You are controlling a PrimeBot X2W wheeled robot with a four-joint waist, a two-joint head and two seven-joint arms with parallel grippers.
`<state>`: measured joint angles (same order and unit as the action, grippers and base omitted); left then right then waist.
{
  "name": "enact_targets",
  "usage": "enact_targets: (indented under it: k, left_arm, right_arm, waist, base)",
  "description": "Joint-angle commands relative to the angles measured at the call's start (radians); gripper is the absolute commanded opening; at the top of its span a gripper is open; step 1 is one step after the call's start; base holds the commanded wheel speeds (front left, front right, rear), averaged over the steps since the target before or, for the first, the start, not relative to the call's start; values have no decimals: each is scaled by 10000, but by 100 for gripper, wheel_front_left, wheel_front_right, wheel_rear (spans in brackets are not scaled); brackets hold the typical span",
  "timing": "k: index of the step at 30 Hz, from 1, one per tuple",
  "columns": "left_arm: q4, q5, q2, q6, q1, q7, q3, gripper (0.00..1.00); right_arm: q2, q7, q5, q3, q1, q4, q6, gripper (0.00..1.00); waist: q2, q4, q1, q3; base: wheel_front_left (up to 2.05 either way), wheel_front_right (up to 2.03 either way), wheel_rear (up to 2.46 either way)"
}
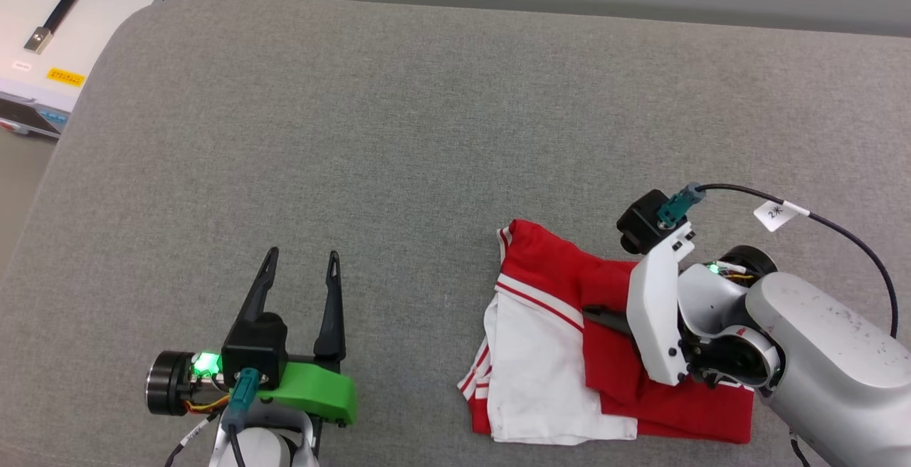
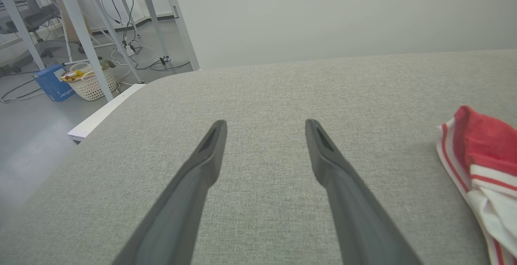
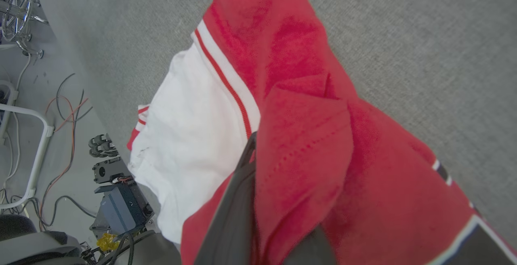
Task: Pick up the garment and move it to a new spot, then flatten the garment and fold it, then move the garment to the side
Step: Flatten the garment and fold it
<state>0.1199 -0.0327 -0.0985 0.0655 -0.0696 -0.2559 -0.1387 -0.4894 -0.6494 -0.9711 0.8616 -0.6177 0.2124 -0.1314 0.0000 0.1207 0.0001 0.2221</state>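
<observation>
The garment lies loosely folded at the lower right of the grey padded surface, red body with a white sleeve on top and striped trim. My right gripper reaches into it from the right. In the right wrist view a fold of the red garment sits between the fingers, with the gripper shut on it; the second finger is mostly covered by cloth. A bit of black lettering shows. My left gripper rests open at the lower left, well apart from the garment, nothing between its fingers.
A pale equipment case with a black handle stands beyond the surface's rounded far-left corner. On the floor to that side are table legs, a white basket and a blue box. Cables and small devices lie off the near edge.
</observation>
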Motion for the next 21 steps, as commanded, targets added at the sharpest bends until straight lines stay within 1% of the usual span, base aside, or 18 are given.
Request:
enact_targets:
  k: [1,7,8,9,10,12,16,21]
  left_arm:
    - [13,106,60,-24,-240,-59,-12,100]
    - [54,90,99,9,-257,-59,35,100]
    - [76,91,101,10,-251,-59,47,100]
    - [94,93,102,9,-242,-59,53,100]
    - [114,99,101,3,-231,-59,56,100]
    - [139,112,93,-12,-200,-59,56,100]
    - [139,108,35,10,-67,-59,148,100]
    - [103,131,4,25,112,-59,184,100]
  right_arm:
    - [28,98,29,173,-164,179,7,0]
    - [56,771,-46,840,-407,757,7,0]
    - [36,1008,-57,918,-451,746,7,13]
    - [3,1193,-67,972,-479,726,7,75]
    - [-58,1474,-49,1025,-520,656,7,100]
    - [-235,2038,-5,1082,-523,447,7,100]
    - [-825,3167,310,1183,-389,-247,7,100]
    - [-1403,4924,409,447,159,-975,7,100]
  waist:
    - [0,23,-1,57]
    - [0,-73,-1,101]
    - [0,-106,-1,63]
    - [0,-129,-1,31]
    - [0,-163,-1,-28]
    - [0,-204,-1,-147]
    - [0,-373,-1,-361]
    - [0,-624,-1,-590]
  base:
    - [0,0,0]
    - [0,0,0]
    - [0,0,0]
    - [0,0,0]
    - [0,0,0]
    - [0,0,0]
    - [0,0,0]
    - [0,0,0]
